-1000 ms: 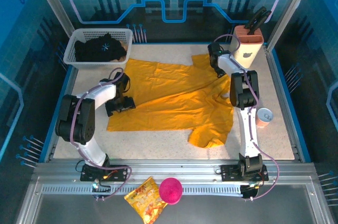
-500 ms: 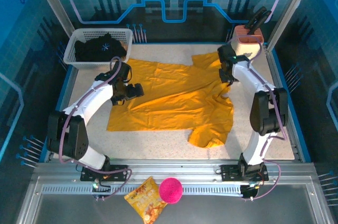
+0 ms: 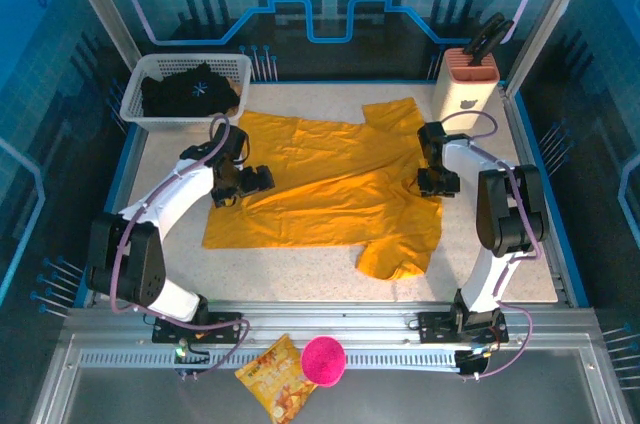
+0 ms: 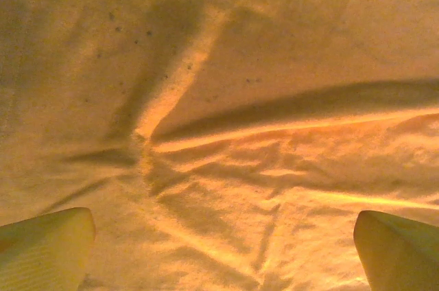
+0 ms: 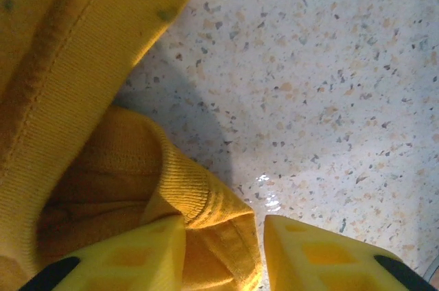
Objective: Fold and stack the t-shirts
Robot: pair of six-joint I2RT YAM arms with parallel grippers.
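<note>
The mustard-orange t-shirt (image 3: pixel 330 194) lies spread on the table, with one sleeve bunched at the near right. My left gripper (image 3: pixel 255 182) hovers over its left part, wide open; both fingertips (image 4: pixel 55 243) frame wrinkled cloth (image 4: pixel 240 99) with nothing between them. My right gripper (image 3: pixel 438 184) is at the shirt's right edge. In the right wrist view its jaws (image 5: pixel 223 236) stand partly apart around the ribbed collar fold (image 5: pixel 199 195); the left finger touches the cloth and a thin gap shows at the right finger. The black t-shirt (image 3: pixel 190 92) lies crumpled in the white basket (image 3: pixel 165 125).
A knife block (image 3: pixel 468 84) stands at the far right corner, close behind the right arm. A snack bag (image 3: pixel 277 391) and a pink ball (image 3: pixel 323 359) lie on the metal rail in front of the arm bases. Bare speckled tabletop (image 5: pixel 329 64) lies right of the shirt.
The left gripper moved from the shirt's left edge onto the cloth and opened wider. The right gripper came back from the far sleeve to the collar at the right edge.
</note>
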